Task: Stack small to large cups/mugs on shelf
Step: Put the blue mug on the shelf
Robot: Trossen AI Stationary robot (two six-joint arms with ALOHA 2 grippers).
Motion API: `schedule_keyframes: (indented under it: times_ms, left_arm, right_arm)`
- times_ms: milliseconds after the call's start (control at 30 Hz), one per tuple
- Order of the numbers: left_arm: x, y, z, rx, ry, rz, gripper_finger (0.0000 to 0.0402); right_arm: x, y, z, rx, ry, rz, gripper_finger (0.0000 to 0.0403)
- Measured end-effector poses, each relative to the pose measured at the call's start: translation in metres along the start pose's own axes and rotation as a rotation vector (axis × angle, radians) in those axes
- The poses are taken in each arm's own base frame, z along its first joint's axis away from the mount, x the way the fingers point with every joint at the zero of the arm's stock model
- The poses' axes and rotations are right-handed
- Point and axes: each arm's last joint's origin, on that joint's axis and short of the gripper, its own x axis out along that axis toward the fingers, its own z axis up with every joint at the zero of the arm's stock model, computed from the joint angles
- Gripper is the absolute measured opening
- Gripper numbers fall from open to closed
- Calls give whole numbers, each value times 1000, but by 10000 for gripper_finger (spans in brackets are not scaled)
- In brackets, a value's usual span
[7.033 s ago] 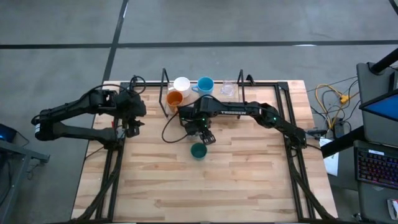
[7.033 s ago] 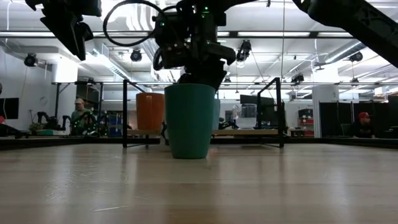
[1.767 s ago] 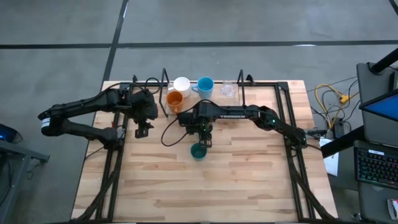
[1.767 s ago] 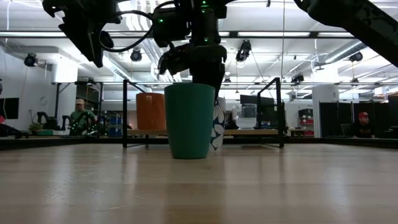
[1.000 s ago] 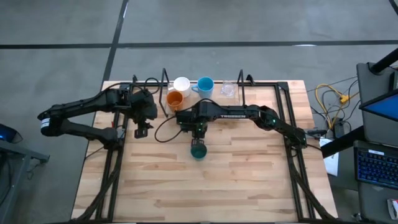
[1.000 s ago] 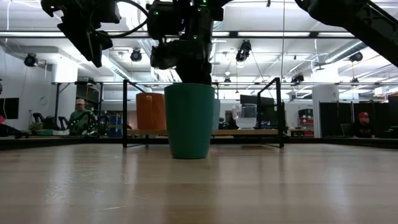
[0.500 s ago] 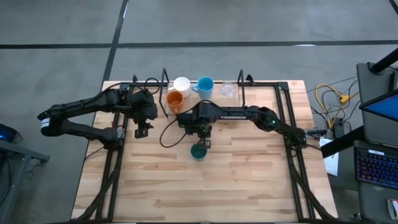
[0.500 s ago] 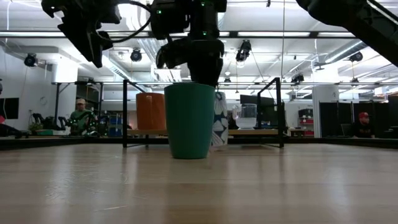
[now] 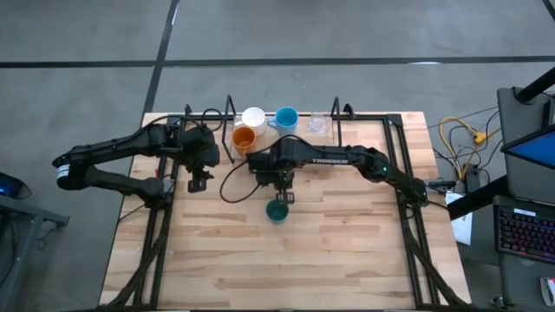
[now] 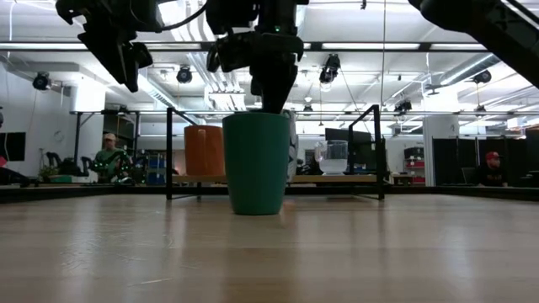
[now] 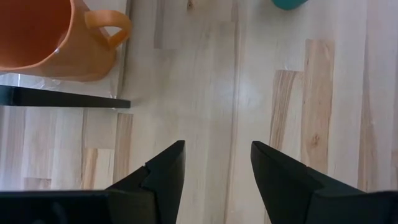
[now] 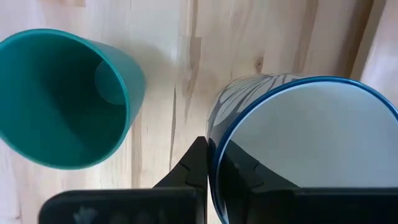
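Right gripper (image 12: 208, 165) pinches the patterned mug's (image 12: 298, 143) rim beside teal cup (image 12: 62, 99); left gripper (image 11: 214, 165) half-open, empty; next, let go of mug.

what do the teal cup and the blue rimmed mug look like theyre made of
Teal cup: probably plastic, or matte glazed ceramic. It shows one even colour, a thin wall and a soft sheen inside.

Blue-rimmed mug: likely enamelled metal or glazed ceramic. It has a thin dark blue rim, a smooth pale inside and a printed pattern outside. The right gripper is shut on its rim.
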Motion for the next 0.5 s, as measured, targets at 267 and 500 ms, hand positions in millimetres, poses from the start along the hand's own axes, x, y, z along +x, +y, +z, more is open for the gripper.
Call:
schedule_keyframes:
  times_ms: [267, 500]
  left_arm:
    - [0, 0, 0, -17, 0, 0, 169]
    - [0, 0, 0, -25, -1, -1, 169]
  right_arm:
    - [-11, -11, -5, 3, -17, -9, 12]
    - [-26, -35, -14, 121, -48, -21, 12]
